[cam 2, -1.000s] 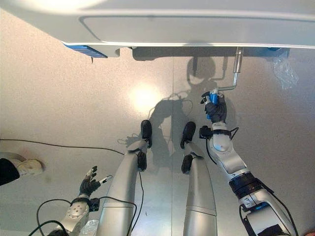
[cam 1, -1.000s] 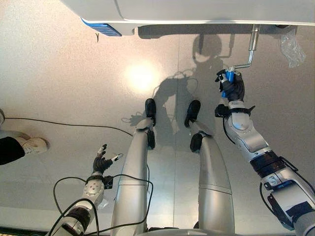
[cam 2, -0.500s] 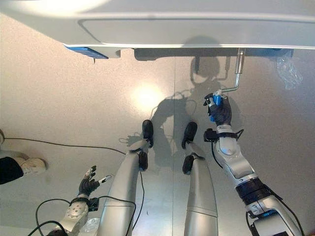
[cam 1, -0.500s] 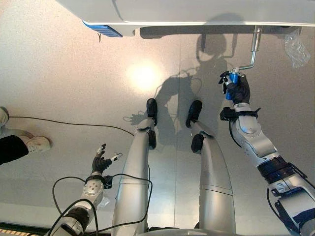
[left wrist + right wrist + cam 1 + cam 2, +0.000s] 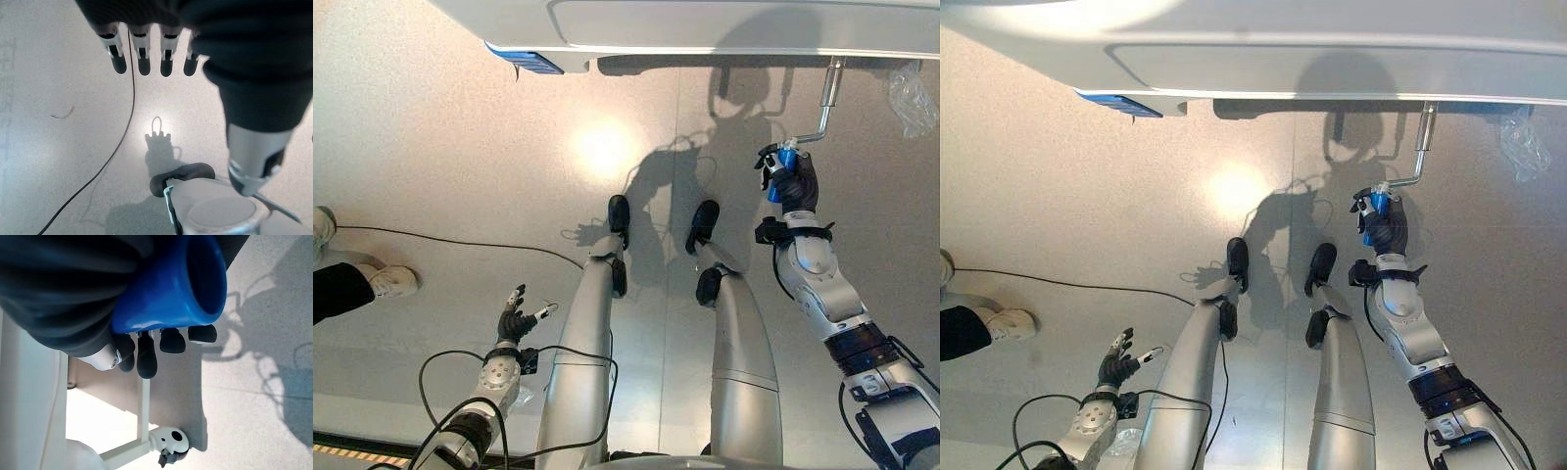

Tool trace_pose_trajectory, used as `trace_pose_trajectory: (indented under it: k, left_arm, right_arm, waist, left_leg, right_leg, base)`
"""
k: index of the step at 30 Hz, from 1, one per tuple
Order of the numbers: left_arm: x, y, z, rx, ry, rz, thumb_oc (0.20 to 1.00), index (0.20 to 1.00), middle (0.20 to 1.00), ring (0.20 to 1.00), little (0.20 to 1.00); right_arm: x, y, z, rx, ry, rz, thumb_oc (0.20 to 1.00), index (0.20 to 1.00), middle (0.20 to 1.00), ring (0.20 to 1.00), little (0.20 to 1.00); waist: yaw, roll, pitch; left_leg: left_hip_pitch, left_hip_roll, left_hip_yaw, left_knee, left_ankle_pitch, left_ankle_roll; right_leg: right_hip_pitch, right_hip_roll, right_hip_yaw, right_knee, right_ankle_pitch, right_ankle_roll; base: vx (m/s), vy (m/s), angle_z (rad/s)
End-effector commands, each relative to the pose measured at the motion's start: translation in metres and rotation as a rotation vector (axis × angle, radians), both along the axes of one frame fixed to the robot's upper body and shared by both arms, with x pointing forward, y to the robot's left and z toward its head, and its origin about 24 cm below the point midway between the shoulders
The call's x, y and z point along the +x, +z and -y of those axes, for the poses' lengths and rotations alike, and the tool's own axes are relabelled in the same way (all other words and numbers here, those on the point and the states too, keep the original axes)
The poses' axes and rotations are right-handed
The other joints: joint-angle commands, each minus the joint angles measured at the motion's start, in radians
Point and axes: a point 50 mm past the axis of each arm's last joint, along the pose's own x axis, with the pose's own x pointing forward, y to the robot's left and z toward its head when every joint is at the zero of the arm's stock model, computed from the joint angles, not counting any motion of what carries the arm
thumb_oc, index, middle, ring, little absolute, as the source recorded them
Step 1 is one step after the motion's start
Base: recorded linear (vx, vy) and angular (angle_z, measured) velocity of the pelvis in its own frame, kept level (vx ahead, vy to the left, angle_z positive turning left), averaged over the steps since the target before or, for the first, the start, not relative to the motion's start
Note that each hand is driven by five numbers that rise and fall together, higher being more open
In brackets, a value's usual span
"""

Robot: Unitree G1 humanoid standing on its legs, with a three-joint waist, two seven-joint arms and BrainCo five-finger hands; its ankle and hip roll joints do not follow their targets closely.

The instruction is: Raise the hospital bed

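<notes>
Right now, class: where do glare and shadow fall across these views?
Left eye view: a bright glare patch on the floor, the robot's shadow darkening the floor beside the crank. Right wrist view: the right hand curled round the blue handle, shadows beyond.

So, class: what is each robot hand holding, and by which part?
The right hand grips the bed's silver metal crank by its blue handle. The left hand holds nothing.

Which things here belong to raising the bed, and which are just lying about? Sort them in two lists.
Part of the job:
- hospital bed
- metal crank under the bed's edge
- blue crank handle, gripped by the right hand

Just lying about:
- crumpled clear plastic on the floor
- a person's shoe
- the left hand, idle and open
</notes>
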Motion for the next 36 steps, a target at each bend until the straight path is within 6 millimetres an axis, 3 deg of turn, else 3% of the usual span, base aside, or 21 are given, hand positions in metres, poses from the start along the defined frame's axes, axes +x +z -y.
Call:
trace_pose_trajectory:
  k: [1, 4, 9, 15, 22, 23, 24, 28, 30, 31, 32, 36]
  left_arm:
    - [-0.048, -0.034, -0.002, -0.027, 0.064, -0.146, 1.0, 1.0, 1.0, 1.0, 1.0]
    - [-0.047, -0.033, -0.001, -0.027, 0.067, -0.143, 1.0, 1.0, 1.0, 1.0, 1.0]
    - [-0.049, -0.035, -0.001, -0.026, 0.059, -0.151, 1.0, 1.0, 1.0, 1.0, 1.0]
    - [-0.046, -0.034, 0.002, -0.014, 0.019, -0.152, 1.0, 1.0, 1.0, 1.0, 1.0]
    - [-0.042, -0.032, -0.003, 0.003, 0.018, -0.152, 1.0, 1.0, 1.0, 1.0, 1.0]
    - [-0.038, -0.029, -0.004, 0.009, 0.011, -0.14, 1.0, 1.0, 1.0, 1.0, 1.0]
    - [-0.036, -0.028, -0.004, 0.011, 0.003, -0.138, 1.0, 1.0, 1.0, 1.0, 1.0]
    - [-0.03, -0.026, 0.001, 0.007, -0.024, -0.125, 1.0, 1.0, 1.0, 1.0, 1.0]
    - [-0.03, -0.025, 0.001, 0.006, -0.023, -0.123, 1.0, 1.0, 1.0, 1.0, 1.0]
    - [-0.026, -0.025, 0.004, 0.007, -0.042, -0.125, 1.0, 1.0, 1.0, 1.0, 1.0]
    - [-0.026, -0.025, 0.004, 0.007, -0.042, -0.124, 1.0, 1.0, 1.0, 1.0, 1.0]
    - [-0.02, -0.023, 0.008, 0.009, -0.072, -0.118, 1.0, 1.0, 1.0, 1.0, 1.0]
  right_arm:
    - [-0.079, 0.097, 0.047, 0.339, -0.162, 0.809, 0.2, 0.2, 0.2, 0.2, 0.2]
    - [-0.078, 0.097, 0.048, 0.33, -0.172, 0.802, 0.2, 0.2, 0.2, 0.2, 0.2]
    - [-0.069, 0.09, 0.025, 0.18, -0.083, 0.708, 0.2, 0.2, 0.2, 0.2, 0.2]
    - [-0.031, 0.073, -0.02, -0.095, 0.032, 0.498, 0.2, 0.2, 0.2, 0.2, 0.2]
    - [0.003, 0.072, -0.049, -0.153, 0.098, 0.401, 0.2, 0.2, 0.2, 0.2, 0.2]
    - [0.023, 0.074, -0.063, -0.19, 0.122, 0.338, 0.2, 0.2, 0.2, 0.2, 0.2]
    - [0.03, 0.075, -0.067, -0.217, 0.124, 0.318, 0.2, 0.2, 0.2, 0.2, 0.2]
    - [0.055, 0.081, -0.07, -0.259, 0.077, 0.236, 0.2, 0.2, 0.2, 0.2, 0.2]
    - [0.056, 0.082, -0.071, -0.259, 0.079, 0.238, 0.2, 0.2, 0.2, 0.2, 0.2]
    - [0.073, 0.081, -0.071, -0.259, 0.047, 0.15, 0.2, 0.2, 0.2, 0.2, 0.2]
    - [0.074, 0.082, -0.071, -0.259, 0.048, 0.151, 0.2, 0.2, 0.2, 0.2, 0.2]
    - [0.095, 0.069, -0.068, -0.273, 0.006, -0.017, 0.2, 0.2, 0.2, 0.2, 0.2]
  waist:
    - [-0.077, 0.072, -0.099]
    - [-0.077, 0.071, -0.102]
    - [-0.071, 0.067, -0.104]
    - [-0.046, 0.073, -0.099]
    - [-0.023, 0.078, -0.094]
    - [-0.003, 0.08, -0.092]
    - [0.0, 0.081, -0.089]
    - [0.022, 0.091, -0.086]
    - [0.021, 0.091, -0.084]
    - [0.038, 0.103, -0.082]
    - [0.037, 0.103, -0.081]
    - [0.063, 0.119, -0.079]
  left_leg:
    - [-0.023, -0.005, -0.085, -0.087, 0.063, -0.062]
    - [-0.029, -0.003, -0.087, -0.085, 0.063, -0.063]
    - [-0.04, -0.001, -0.086, -0.079, 0.063, -0.061]
    - [-0.044, -0.009, -0.086, -0.074, 0.067, -0.057]
    - [-0.041, -0.016, -0.083, -0.075, 0.07, -0.055]
    - [-0.048, -0.021, -0.082, -0.069, 0.071, -0.053]
    - [-0.05, -0.023, -0.083, -0.068, 0.07, -0.052]
    - [-0.062, -0.032, -0.085, -0.057, 0.067, -0.052]
    - [-0.063, -0.032, -0.085, -0.056, 0.067, -0.052]
    - [-0.074, -0.04, -0.084, -0.048, 0.065, -0.051]
    - [-0.075, -0.04, -0.085, -0.048, 0.065, -0.051]
    - [-0.086, -0.049, -0.084, -0.042, 0.061, -0.05]
  right_leg:
    - [-0.011, -0.014, -0.023, 0.025, 0.024, 0.068]
    - [-0.019, -0.016, -0.023, 0.028, 0.024, 0.069]
    - [-0.027, -0.017, -0.023, 0.035, 0.027, 0.069]
    - [-0.026, -0.023, -0.027, 0.042, 0.032, 0.069]
    - [-0.022, -0.03, -0.028, 0.039, 0.038, 0.07]
    - [-0.025, -0.033, -0.03, 0.045, 0.038, 0.068]
    - [-0.026, -0.034, -0.031, 0.047, 0.037, 0.068]
    - [-0.034, -0.039, -0.028, 0.053, 0.037, 0.066]
    - [-0.034, -0.039, -0.028, 0.054, 0.037, 0.067]
    - [-0.041, -0.044, -0.028, 0.058, 0.037, 0.066]
    - [-0.041, -0.044, -0.028, 0.058, 0.037, 0.066]
    - [-0.052, -0.049, -0.027, 0.066, 0.036, 0.064]
  base:
    - [0.0, 0.0, 0.0]
    - [0.01, -0.001, 0.02]
    - [0.0, 0.0, 0.0]
    - [0.0, 0.005, 0.0]
    - [0.0, 0.006, 0.0]
    - [0.0, 0.042, -0.01]
    - [0.0, 0.053, -0.02]
    - [0.0, 0.031, 0.0]
    - [0.0, 0.041, 0.0]
    - [-0.01, 0.05, 0.01]
    - [-0.01, 0.083, 0.02]
    - [0.0, 0.032, 0.02]
